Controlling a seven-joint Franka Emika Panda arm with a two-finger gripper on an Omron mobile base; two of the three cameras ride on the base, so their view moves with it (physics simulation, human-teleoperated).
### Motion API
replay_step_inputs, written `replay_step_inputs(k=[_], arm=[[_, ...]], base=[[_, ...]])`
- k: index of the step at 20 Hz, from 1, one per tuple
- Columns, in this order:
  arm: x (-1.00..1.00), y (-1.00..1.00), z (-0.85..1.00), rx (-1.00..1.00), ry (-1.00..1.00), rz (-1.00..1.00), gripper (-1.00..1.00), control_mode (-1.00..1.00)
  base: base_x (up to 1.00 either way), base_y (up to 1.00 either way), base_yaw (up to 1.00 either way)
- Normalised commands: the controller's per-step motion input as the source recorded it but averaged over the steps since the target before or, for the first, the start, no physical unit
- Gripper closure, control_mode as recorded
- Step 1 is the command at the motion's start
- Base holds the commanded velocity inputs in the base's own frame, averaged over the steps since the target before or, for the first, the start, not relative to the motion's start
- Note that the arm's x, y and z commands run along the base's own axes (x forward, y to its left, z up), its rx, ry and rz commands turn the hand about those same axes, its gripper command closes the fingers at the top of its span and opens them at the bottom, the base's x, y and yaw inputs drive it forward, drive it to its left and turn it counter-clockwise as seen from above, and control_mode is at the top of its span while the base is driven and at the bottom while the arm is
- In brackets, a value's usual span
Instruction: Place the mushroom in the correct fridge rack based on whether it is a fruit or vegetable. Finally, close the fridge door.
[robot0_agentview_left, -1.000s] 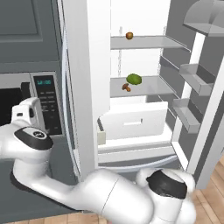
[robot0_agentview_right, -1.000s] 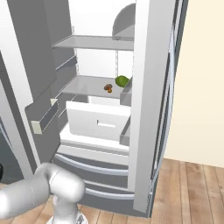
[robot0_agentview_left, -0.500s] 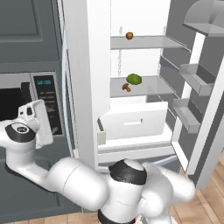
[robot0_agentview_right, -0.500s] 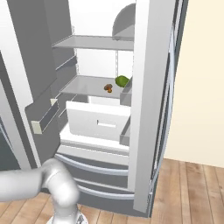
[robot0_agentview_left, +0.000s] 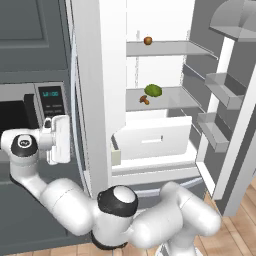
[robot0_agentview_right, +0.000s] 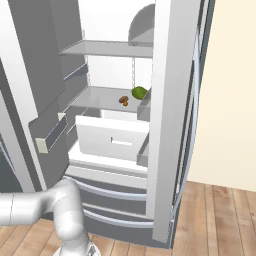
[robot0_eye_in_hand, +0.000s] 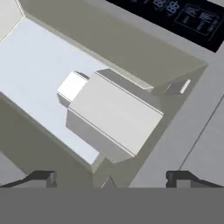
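Observation:
The small brown mushroom (robot0_agentview_left: 144, 100) (robot0_agentview_right: 123, 100) lies on the fridge's middle shelf (robot0_agentview_left: 170, 98), right beside a green vegetable (robot0_agentview_left: 153, 90) (robot0_agentview_right: 139, 92). The fridge door (robot0_agentview_left: 220, 92) (robot0_agentview_right: 170, 125) stands wide open on the right, its grey inner bins facing the shelves. My gripper (robot0_agentview_left: 59, 141) is far to the left, in front of the microwave and beside the other open door's edge. In the hand view my gripper (robot0_eye_in_hand: 112, 178) is open and holds nothing. Its fingertips (robot0_eye_in_hand: 43, 177) stand wide apart over a grey box-shaped part.
A small brown round item (robot0_agentview_left: 148, 40) sits on the upper shelf. A white drawer (robot0_agentview_left: 155, 137) (robot0_agentview_right: 114, 141) sits below the middle shelf. The other door (robot0_agentview_left: 97, 95) stands open on the left. The microwave panel (robot0_agentview_left: 51, 97) is behind my hand.
My hand has swung right from in front of the microwave toward the left door's edge, and the elbow has swung left. The mushroom and the doors have not moved.

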Motion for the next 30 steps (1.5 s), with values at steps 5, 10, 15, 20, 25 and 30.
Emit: replay_step_inputs(k=[5, 10, 15, 20, 25, 30], arm=[[0.0, -1.0, -0.13, 0.0, 0.0, -0.21, -1.0, -1.0], [0.0, -1.0, -0.12, 0.0, -0.01, -0.07, -1.0, -1.0], [0.09, -1.0, -0.09, 0.02, -0.04, 0.01, -1.0, -1.0], [0.26, -0.95, 0.0, 0.08, -0.1, 0.14, -1.0, -1.0], [0.41, -0.82, 0.0, 0.11, -0.1, 0.22, -1.0, -1.0], [0.56, -0.56, 0.01, 0.13, -0.17, 0.34, -1.0, -1.0]], base=[[0.0, 0.0, 0.0], [0.0, 0.0, 0.0], [0.0, 0.0, 0.0], [0.0, 0.0, 0.0], [0.0, 0.0, 0.0], [0.0, 0.0, 0.0]])
